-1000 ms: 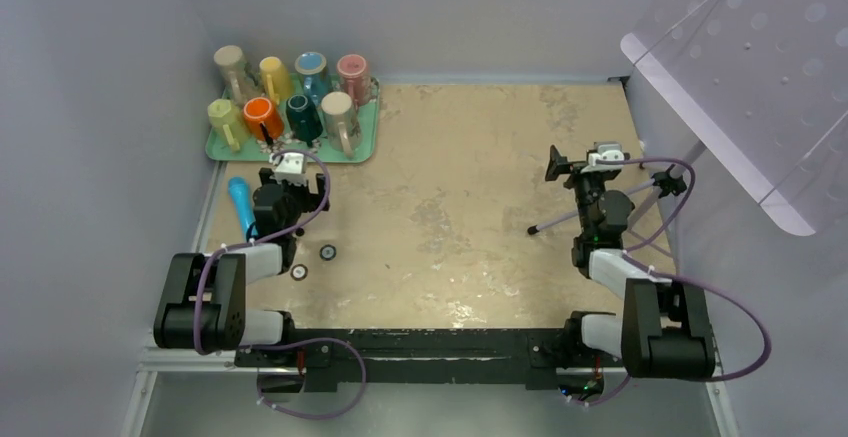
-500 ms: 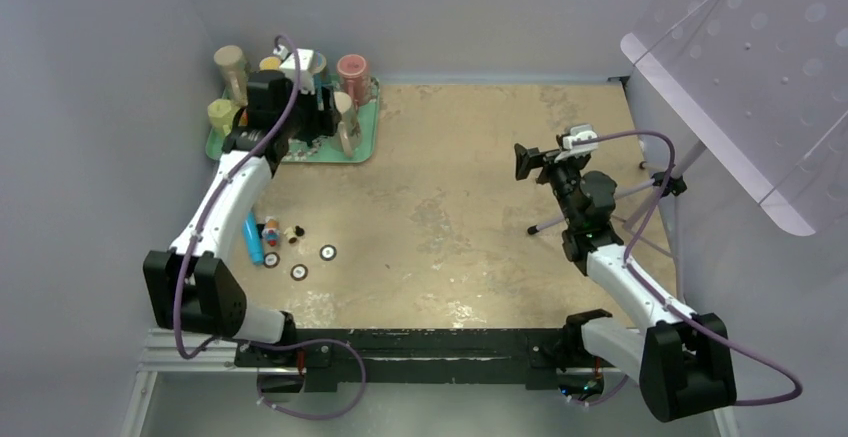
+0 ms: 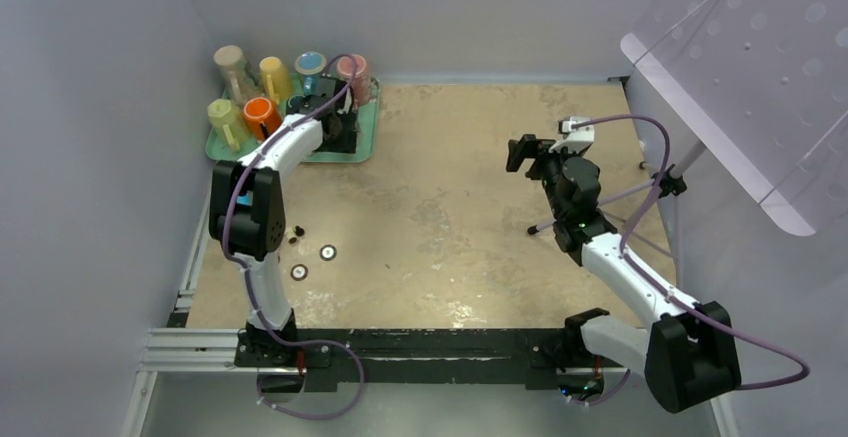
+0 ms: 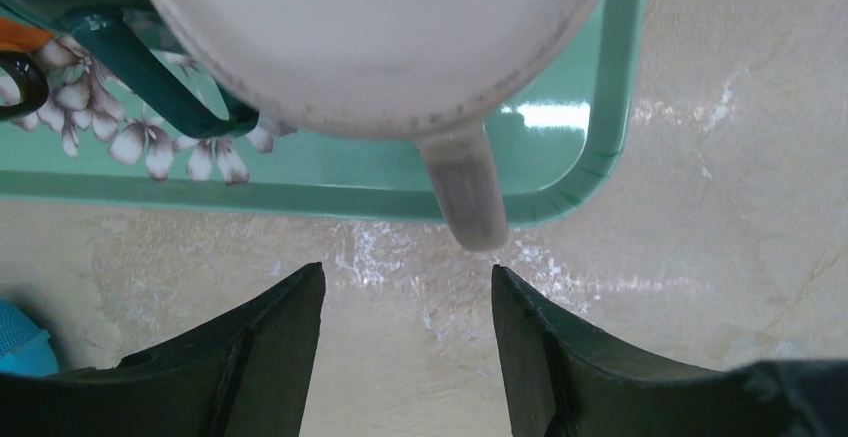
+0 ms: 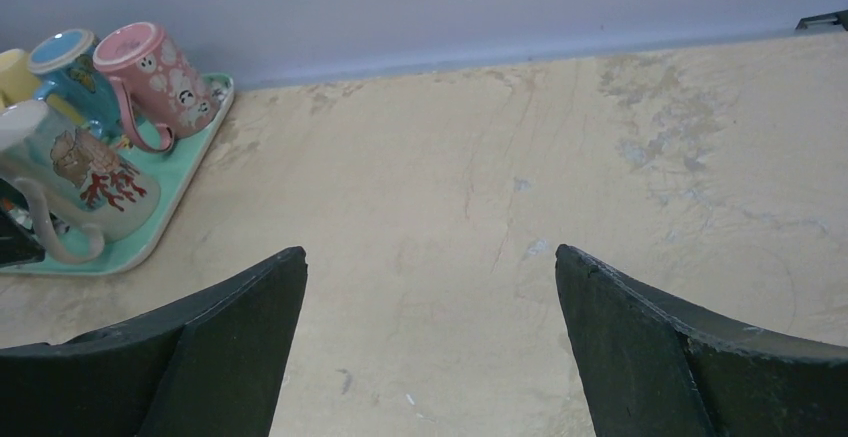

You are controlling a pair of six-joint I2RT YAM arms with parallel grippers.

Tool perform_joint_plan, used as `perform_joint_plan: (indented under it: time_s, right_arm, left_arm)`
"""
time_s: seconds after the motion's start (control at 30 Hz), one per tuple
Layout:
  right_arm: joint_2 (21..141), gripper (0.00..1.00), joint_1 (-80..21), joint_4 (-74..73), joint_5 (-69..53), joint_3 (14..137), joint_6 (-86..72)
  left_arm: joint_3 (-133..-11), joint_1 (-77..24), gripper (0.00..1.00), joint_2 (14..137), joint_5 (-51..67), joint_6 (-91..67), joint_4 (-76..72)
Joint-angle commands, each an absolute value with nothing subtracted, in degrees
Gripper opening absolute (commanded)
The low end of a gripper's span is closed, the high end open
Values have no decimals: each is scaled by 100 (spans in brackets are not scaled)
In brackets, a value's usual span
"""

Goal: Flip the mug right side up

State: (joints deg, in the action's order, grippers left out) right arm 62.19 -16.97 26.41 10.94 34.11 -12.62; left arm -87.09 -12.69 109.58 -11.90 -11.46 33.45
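The left end effector [image 4: 405,282] is released, its fingers spread with nothing between them. In the left wrist view the tips show against the beige surface [image 3: 450,187], just below the rim of the green tray [image 4: 620,77], which sits in the upper left of the top view. The cream mug [image 4: 370,27] stands upside down at the tray's corner, base toward the wrist camera. Its handle [image 4: 465,192] crosses the rim and points at the gap between the fingers, touching neither. An orange mug [image 3: 262,114] and a pink mug [image 5: 150,72] stand among others on the tray. The right end effector [image 5: 430,257] is likewise released and empty, right of centre in the top view, well apart from the tray
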Motion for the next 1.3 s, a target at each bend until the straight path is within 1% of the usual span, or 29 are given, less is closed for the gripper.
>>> perform_joint_plan:
  time_s: [0.0,0.23,0.33,0.43,0.5,0.53,0.6,0.7,0.83,0.87,0.9,0.93,1.03,1.2,1.27]
  right_arm:
    - [6273,98,-1770,2714,1315,3526,-1563]
    - [6519,98,-1808,2522,1372,3603,-1624]
    - [6547,98,-1819,2527,1414,3612,-1574]
    - [6564,98,-1819,2536,1429,3621,-1501]
    - [6559,98,-1815,2523,1476,3630,-1478]
    - [6549,98,-1818,2524,1491,3634,-1473]
    - [6505,98,-1819,2539,1493,3635,-1447]
    - [6438,98,-1813,2553,1466,3626,-1384]
    - [6320,98,-1819,2593,1440,3592,-1369]
    - [6295,98,-1818,2592,1418,3594,-1373]
    - [6281,99,-1815,2577,1374,3599,-1379]
    - [6264,98,-1826,2533,1308,3624,-1390]
    - [6264,98,-1885,2121,1030,3924,-1389]
    - [6363,98,-2312,1542,481,4476,-1467]
    - [6465,98,-2512,1535,127,4638,-1721]
  left_arm:
    - [-9372,-1332,66,11326,-1642,-1198,3282]
    - [-10201,-1336,65,11860,-1080,-1284,3583]
    - [-10565,-1326,66,12120,-1077,-1434,3826]
    - [-10689,-1327,67,12222,-911,-1588,3712]
    - [-11006,-1327,66,12429,-1013,-1800,3994]
    - [-11185,-1323,65,12533,-1098,-1938,4205]
    - [-11413,-1318,60,12693,-1187,-2090,4485]
    - [-11418,-1314,49,12691,-1449,-2211,4613]
    - [-11391,-1234,29,12710,-1376,-2241,4632]
    - [-11406,-1200,21,12728,-1336,-2249,4637]
    - [-11401,-1159,8,12730,-1294,-2245,4636]
    - [-11400,-1114,0,12726,-1231,-2237,4632]
    - [-11350,-960,0,12548,-677,-2173,4640]
    - [-10922,-666,0,11706,1042,-2358,4374]
    - [-10762,-611,0,11357,1408,-2420,4370]
